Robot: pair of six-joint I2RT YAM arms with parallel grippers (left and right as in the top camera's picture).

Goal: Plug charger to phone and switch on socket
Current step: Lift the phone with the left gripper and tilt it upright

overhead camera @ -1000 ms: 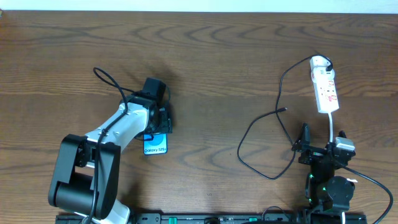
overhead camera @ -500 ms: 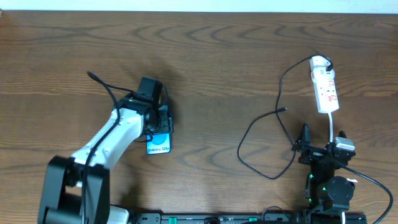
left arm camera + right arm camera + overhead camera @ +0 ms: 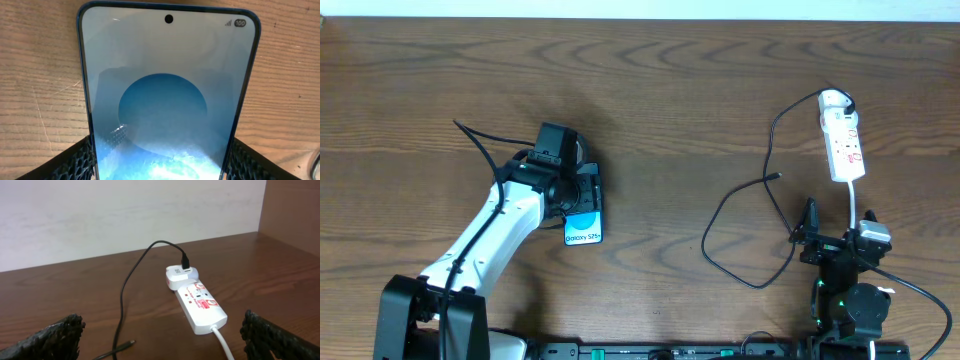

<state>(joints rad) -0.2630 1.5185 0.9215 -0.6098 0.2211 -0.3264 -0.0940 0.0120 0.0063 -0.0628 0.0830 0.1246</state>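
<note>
The phone, blue screen up with "Galaxy S25" at its near end, hangs a little above the table's left in my left gripper. The left wrist view is filled by the phone, and my left gripper is shut on its two long edges. At the far right the white socket lies with the charger running from its far end, plug tip free on the wood. My right gripper stands open just short of the socket, the charger tip between its fingers' span.
A white adapter sits in the socket's far end. The socket's white cord runs back past my right gripper. The charger loops over the wood between the two arms. A pale wall borders the table's far edge.
My left arm has stretched out and carried the phone to the right, toward the table's middle. The right arm, socket and charger have not moved.
</note>
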